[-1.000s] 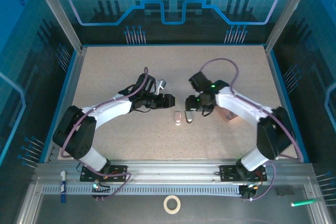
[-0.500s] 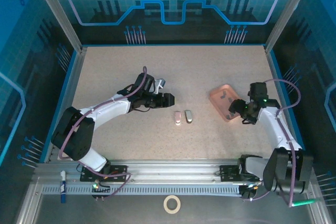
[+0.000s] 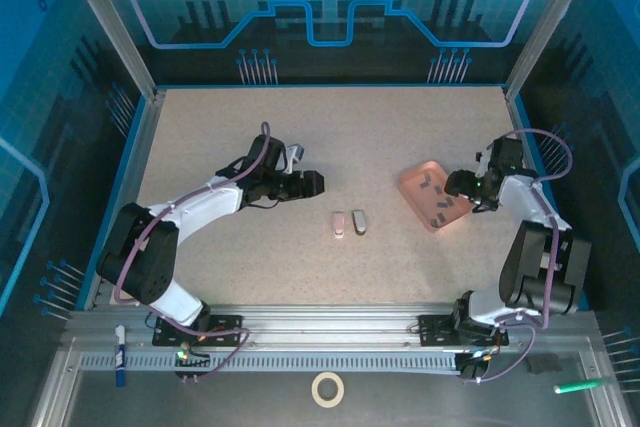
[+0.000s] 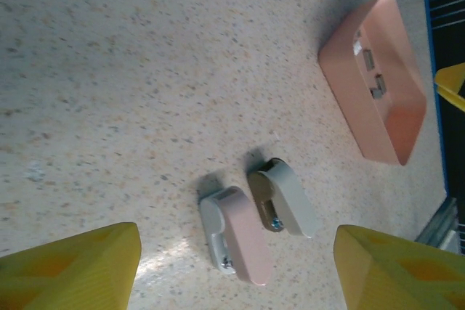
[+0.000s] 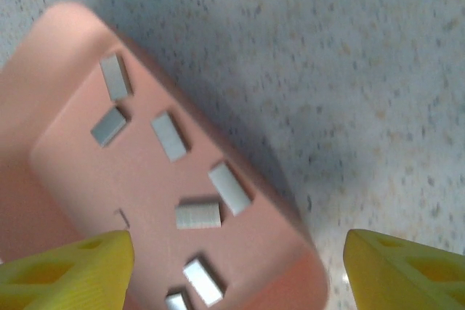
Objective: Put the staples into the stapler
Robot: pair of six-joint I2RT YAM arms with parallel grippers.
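Pick-up of a staple is judged to be the step in hand. The tiny short grey metal staples point(image 5: 197, 215) lie loose in the shallow pink plastic tray point(image 5: 87, 179), right of centre in the top view. The right hand point(image 3: 455, 187) hangs at the tray's right edge, released, with its yellow fingers point(image 5: 69, 266) spread wide and nothing between them.

In the right wrist view the strips occupy the middle and lower left of the frame, ahead of the fingers. Their long axes differ: most run diagonally from upper left to lower right, and one lies nearly level. The governing relation is therefore jaw alignment across the short side of one chosen strip. The strips lie near one another but apart. The lowest ones sit close to the finger at lower left of the frame and could be knocked.

The small slim white stapler point(image 4: 236, 236) rests on the speckled bench point(image 3: 250, 127) at lower centre of the top view, well apart from the tray and to its left. It shows as two short bodies side by side, one white with a pinkish face and one pale grey with dark detail. Whether they are joined cannot be told. Their long axes run roughly up and down that frame.

The left hand point(image 3: 312, 184), at the stapler's upper left, is the nearer one to it. It is released and empty. Nothing stands on the bench between tray and stapler.
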